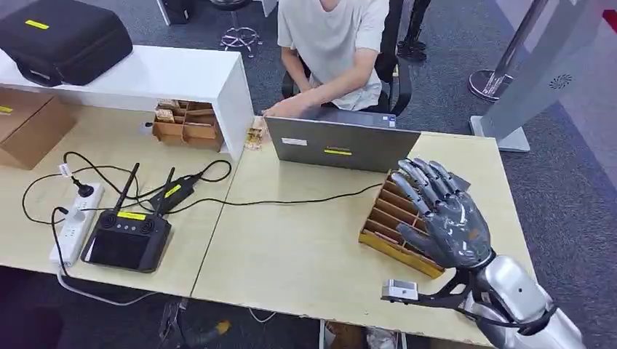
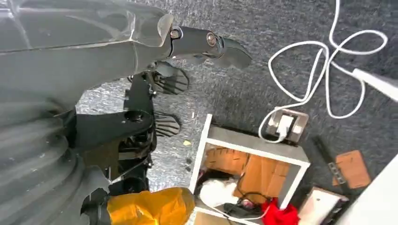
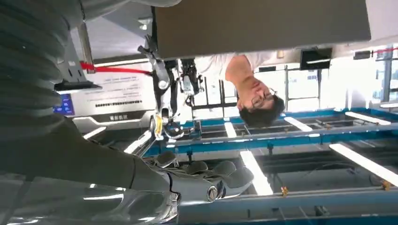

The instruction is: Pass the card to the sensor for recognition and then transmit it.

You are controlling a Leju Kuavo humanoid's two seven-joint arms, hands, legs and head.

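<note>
1. Right hand (image 1: 445,218): raised over the table (image 1: 305,254), fingers apart and loosely curved, nothing in it. It hovers directly above the wooden rack (image 1: 399,225).
2. Left hand (image 2: 141,122): hangs toward the floor in its wrist view; fingers apart, holding nothing as far as can be seen.
3. Card: none can be made out. Judged to sit in a slot of the rack under the right hand, but the slots are too small and partly hidden to tell.
4. Sensor: not identifiable. The laptop (image 1: 342,144), just beyond the right hand's fingertips, has a person (image 1: 335,51) behind it.
5. Risks, as judgement: fingers descending blind may miss a thin card, nudge the rack toward the table edge near the wrist, or strike the laptop lid. The cable (image 1: 305,200) beside the rack could snag.
6. Writing: yellow labels on laptop, controller (image 1: 125,240) and case (image 1: 62,36); text unreadable. A sign in the right wrist view is illegible.
</note>
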